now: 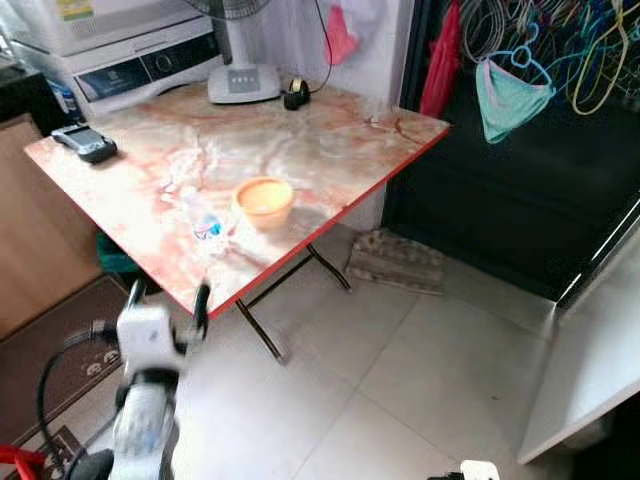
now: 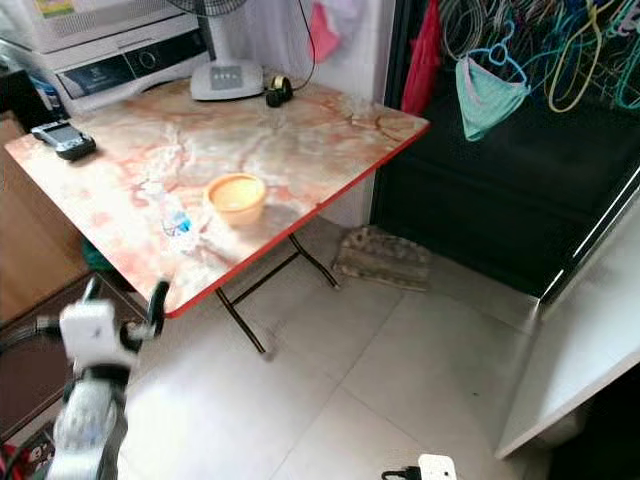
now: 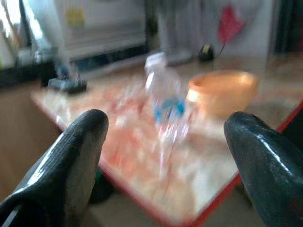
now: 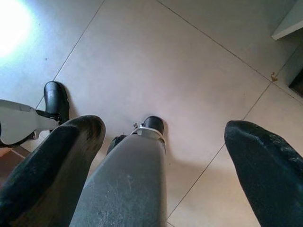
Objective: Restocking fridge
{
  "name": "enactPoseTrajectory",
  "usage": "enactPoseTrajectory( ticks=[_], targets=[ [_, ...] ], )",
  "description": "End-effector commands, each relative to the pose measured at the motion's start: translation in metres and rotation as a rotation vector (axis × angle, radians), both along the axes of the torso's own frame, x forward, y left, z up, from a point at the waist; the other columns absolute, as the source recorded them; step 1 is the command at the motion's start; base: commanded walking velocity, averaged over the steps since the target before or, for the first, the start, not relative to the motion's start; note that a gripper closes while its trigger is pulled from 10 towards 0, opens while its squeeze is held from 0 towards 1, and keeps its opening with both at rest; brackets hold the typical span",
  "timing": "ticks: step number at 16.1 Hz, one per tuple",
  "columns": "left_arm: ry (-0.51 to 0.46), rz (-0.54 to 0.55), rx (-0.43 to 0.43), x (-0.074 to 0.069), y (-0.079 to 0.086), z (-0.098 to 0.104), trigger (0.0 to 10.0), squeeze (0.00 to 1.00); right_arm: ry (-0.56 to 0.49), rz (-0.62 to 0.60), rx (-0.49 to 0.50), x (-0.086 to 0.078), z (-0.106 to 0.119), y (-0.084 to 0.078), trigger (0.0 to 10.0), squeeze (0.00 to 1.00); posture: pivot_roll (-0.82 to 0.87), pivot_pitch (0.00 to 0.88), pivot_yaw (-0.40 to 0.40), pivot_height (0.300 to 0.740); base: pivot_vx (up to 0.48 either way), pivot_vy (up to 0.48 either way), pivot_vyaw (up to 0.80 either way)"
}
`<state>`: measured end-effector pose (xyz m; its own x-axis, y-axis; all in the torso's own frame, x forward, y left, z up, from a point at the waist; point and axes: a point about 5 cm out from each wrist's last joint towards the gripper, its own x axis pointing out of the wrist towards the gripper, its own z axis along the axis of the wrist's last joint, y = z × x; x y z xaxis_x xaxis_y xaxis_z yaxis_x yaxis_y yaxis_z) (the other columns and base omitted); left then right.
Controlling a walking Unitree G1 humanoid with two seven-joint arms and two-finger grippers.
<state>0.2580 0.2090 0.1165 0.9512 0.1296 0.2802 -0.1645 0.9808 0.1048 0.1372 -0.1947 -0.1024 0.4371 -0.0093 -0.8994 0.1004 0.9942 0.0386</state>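
Note:
A clear plastic water bottle (image 1: 205,222) with a blue label stands near the front edge of the marble-patterned folding table (image 1: 330,150), close beside an orange bowl (image 1: 264,200). My left gripper (image 1: 167,298) is raised just above and in front of the table's red edge, open, with nothing between its fingers. The left wrist view looks straight at the bottle (image 3: 165,101), which sits between the two black fingers but farther off, with the bowl (image 3: 222,92) next to it. My right gripper (image 4: 163,137) hangs open over the tiled floor, above my own leg.
A fan base (image 1: 243,82), a small black object (image 1: 296,94) and a handheld device (image 1: 84,142) sit at the table's far side. A white appliance (image 1: 130,60) stands behind. A grey mat (image 1: 397,262) lies on the floor. Hangers (image 1: 540,50) hang right, above a black panel (image 1: 590,370).

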Motion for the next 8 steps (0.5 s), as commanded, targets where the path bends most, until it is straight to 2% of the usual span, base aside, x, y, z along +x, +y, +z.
enactPoseTrajectory(
  ticks=[1,2,4,5,8],
  targets=[
    [-0.064,-0.017,0.005,0.005,-0.005,0.024,10.0,0.0,-0.001,0.002,-0.011,-0.004,-0.001,-0.003,10.0,0.0,0.05,0.071,0.021,0.74,0.0,0.0,0.0],
    [-0.118,-0.035,0.003,0.009,-0.01,0.042,10.0,0.0,-0.006,-0.001,-0.019,-0.004,0.0,-0.005,10.0,0.0,0.05,0.075,0.022,0.74,0.0,0.0,0.0],
    [-0.154,-0.044,0.008,0.011,-0.014,0.056,10.0,0.0,-0.016,0.033,-0.055,-0.003,0.0,-0.008,10.0,0.0,0.05,0.077,0.019,0.74,0.0,0.0,0.8],
    [-0.161,-0.039,0.008,0.01,-0.015,0.063,10.0,0.0,-0.016,0.012,-0.04,-0.004,0.0,-0.008,10.0,0.0,0.04,0.082,0.015,0.74,0.0,0.0,0.8],
    [-0.144,-0.038,0.006,0.008,-0.016,0.066,10.0,0.0,-0.017,0.011,-0.039,-0.005,0.0,-0.008,10.0,0.0,0.04,0.082,0.015,0.74,0.0,0.0,0.8]
  ],
)
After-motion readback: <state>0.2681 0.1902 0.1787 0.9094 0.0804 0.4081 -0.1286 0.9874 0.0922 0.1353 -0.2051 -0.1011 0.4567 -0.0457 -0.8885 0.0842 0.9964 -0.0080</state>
